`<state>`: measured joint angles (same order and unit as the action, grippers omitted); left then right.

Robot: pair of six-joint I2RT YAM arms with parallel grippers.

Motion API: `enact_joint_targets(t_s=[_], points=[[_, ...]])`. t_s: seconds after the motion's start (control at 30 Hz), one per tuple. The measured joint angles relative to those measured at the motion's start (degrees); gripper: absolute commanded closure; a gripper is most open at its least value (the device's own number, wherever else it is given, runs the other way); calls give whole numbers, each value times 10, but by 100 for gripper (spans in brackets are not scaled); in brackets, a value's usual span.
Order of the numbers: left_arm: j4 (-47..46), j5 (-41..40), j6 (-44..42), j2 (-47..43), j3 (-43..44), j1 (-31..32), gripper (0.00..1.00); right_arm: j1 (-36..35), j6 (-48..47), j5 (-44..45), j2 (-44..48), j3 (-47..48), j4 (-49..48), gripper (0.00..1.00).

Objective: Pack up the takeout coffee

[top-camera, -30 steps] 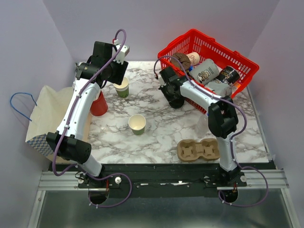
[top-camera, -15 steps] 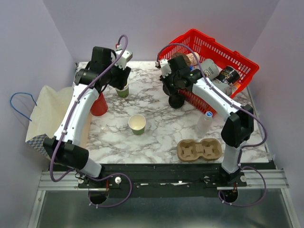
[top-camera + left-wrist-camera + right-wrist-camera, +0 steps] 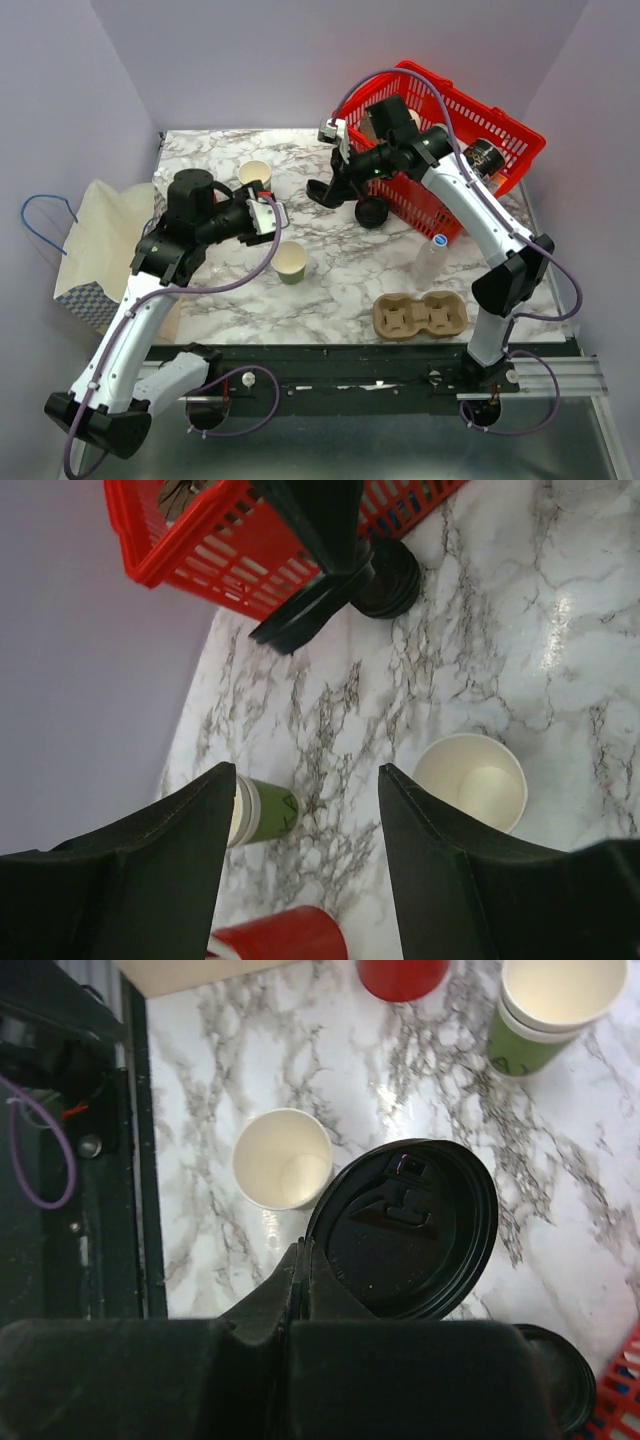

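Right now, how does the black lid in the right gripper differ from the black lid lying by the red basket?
The held lid is pinched at its rim by the right gripper, clear of the table; the loose lid touches no gripper. The held lid hangs tilted in the air; the loose lid lies flat on the table, beside the red basket. Both are round black plastic lids.
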<state>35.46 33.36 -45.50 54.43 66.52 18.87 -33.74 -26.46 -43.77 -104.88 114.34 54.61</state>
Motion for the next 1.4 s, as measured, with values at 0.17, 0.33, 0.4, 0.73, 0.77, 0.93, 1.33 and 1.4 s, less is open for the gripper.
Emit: enact_joint_targets(t_s=[0.17, 0.33, 0.4, 0.73, 0.77, 0.93, 1.33, 1.4], points=[[-32, 10, -58, 58, 1, 60, 34, -1, -16, -36, -19, 33, 47, 99], [-50, 8, -97, 81, 1, 106, 37, -1, -23, -43, -19, 32, 66, 99], [-60, 6, -110, 83, 1, 117, 37, -1, -25, -43, -19, 32, 70, 99], [-77, -13, -154, 125, 11, 131, 43, -5, -40, -43, -19, 28, 87, 99], [-75, -14, -158, 130, 17, 131, 44, -5, -42, -43, -19, 28, 88, 99], [-52, -17, -194, 155, 52, 131, 50, -5, -47, -45, -19, 28, 95, 99], [42, -16, -254, 188, 86, 131, 59, -5, -49, -46, -20, 36, 98, 99], [47, -16, -254, 193, 90, 131, 61, -5, -50, -47, -21, 38, 99, 99]])
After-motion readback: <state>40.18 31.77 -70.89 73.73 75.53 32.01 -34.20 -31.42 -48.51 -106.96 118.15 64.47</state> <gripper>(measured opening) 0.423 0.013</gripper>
